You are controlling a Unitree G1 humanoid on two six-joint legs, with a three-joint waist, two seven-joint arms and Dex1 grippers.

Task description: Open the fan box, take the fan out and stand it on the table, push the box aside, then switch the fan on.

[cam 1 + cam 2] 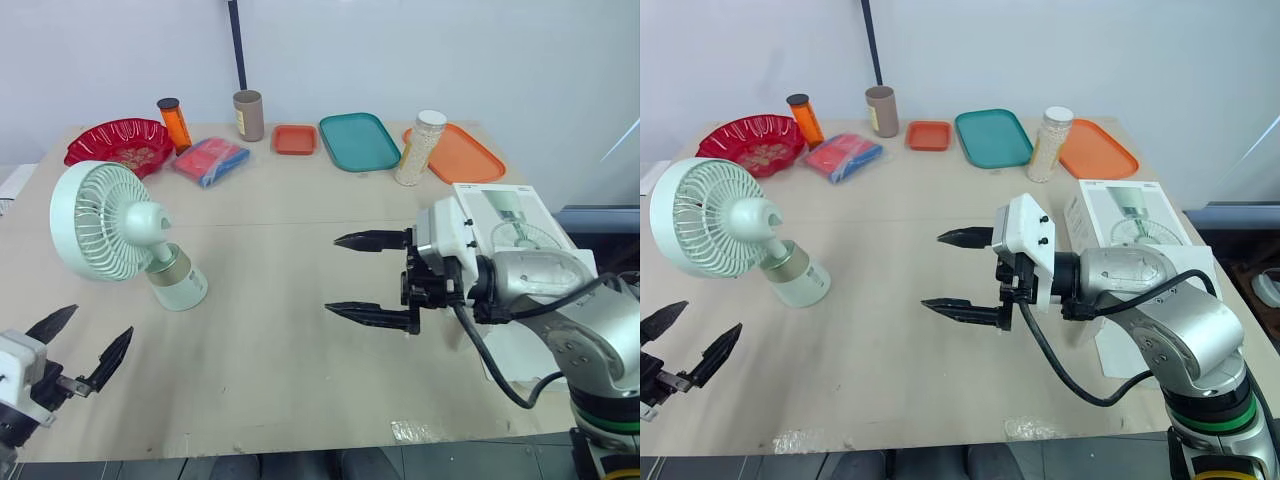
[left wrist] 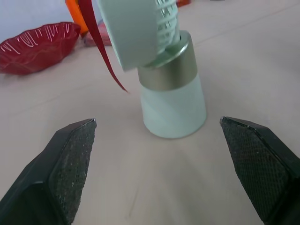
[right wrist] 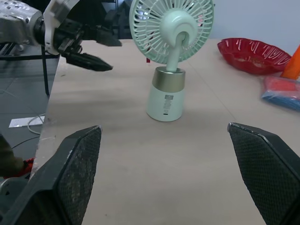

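Left eye view, stock on the counter (image 1: 300, 380), counted.

Fan (image 1: 115, 235): one. Out of its box, upright on a pale base at the robot's left side of the counter, head tilted. Running or at rest: cannot tell.

Fan box (image 1: 505, 215): one. White, lying flat by the counter's right edge, partly hidden behind the right arm, well apart from the fan.

Left tool (image 1: 102, 320): one. Fingers spread wide, empty, low at the near-left corner, near the fan and aimed at its base.

Right tool (image 1: 335, 275): one. Fingers spread wide, empty, held over mid-counter, pointing toward the fan.

Trays: three, along the far edge. Small orange-red tray (image 1: 294, 139), teal tray (image 1: 358, 141), large orange tray (image 1: 465, 155).

Singles, one each: red bowl (image 1: 120, 143), orange bottle (image 1: 174, 122), brown canister (image 1: 248, 115), red-and-blue packet (image 1: 210, 160), jar of pale grains (image 1: 420, 148).

Hazards, as judged:
- Tipping. Heavy-looking head on a narrow base; a push high up or from one side likely to knock it over.
- Sliding. Nothing bracing the base; a one-sided press on the switch likely to shove it toward the counter's left edge.
- Wrong spot. Switch not made out for certain, only small marks (image 3: 165, 105) on the base front in the right wrist view.
- Box loss. Close to the edge under the right arm; a careless elbow sweep enough to send it off.
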